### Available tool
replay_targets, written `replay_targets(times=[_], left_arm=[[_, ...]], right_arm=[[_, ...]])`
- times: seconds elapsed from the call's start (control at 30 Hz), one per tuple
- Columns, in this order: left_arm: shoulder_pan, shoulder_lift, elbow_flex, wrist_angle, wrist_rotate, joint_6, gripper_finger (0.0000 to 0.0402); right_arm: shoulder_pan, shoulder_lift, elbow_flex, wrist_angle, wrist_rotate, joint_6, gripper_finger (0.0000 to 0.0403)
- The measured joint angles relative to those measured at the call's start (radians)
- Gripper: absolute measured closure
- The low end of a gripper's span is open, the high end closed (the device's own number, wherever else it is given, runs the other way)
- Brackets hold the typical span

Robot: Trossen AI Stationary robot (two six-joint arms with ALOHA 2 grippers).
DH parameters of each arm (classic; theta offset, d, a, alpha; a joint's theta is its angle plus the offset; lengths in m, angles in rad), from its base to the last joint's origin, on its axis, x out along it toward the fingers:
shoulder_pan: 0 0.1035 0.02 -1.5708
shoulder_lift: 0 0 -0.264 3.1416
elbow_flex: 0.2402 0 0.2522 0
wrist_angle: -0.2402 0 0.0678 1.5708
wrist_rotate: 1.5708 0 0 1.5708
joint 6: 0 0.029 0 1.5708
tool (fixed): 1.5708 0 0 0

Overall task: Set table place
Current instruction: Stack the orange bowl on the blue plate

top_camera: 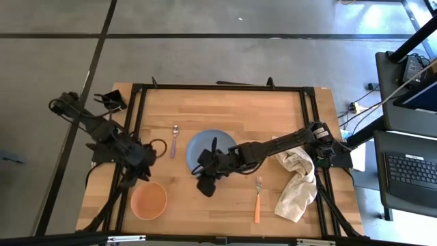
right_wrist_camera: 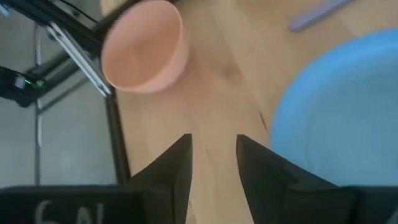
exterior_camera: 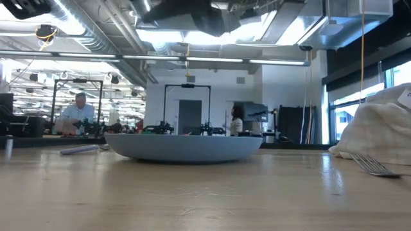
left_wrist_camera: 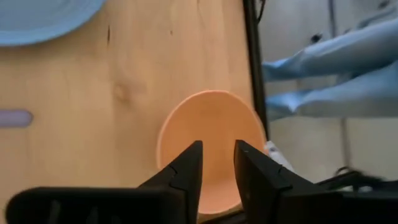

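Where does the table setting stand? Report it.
Done: blue plate sits mid-table, spoon left of it, fork lower right. In hand: nothing; left claw hovers open over the orange bowl, right claw beside the plate. Left: placing the bowl.

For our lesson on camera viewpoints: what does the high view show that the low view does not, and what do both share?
Only the high view shows the orange bowl, both arms with the left gripper and right gripper, and the black-framed table's full outline. Only the low view shows the room behind, with people at benches. Both show the blue plate, lilac-handled spoon, orange-handled fork and off-white cloth.
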Motion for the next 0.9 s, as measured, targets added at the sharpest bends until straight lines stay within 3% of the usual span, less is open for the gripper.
replay_targets(times=[0.3, 0.7, 0.9], left_arm=[[-0.099, 0.129, 0.0, -0.004, -0.105, 0.065, 0.0278], [-0.156, 0.295, -0.001, -0.045, -0.171, -0.069, 0.0283], [-0.156, 0.332, -0.001, -0.042, -0.177, -0.062, 0.0279]], right_arm=[[0.007, 0.0, 0.0, 0.033, 0.027, 0.004, 0.0278], [0.014, 0.0, 0.0, 0.035, 0.005, 0.136, 0.0278], [0.014, 0.0, 0.0, 0.071, -0.019, 0.13, 0.0278]])
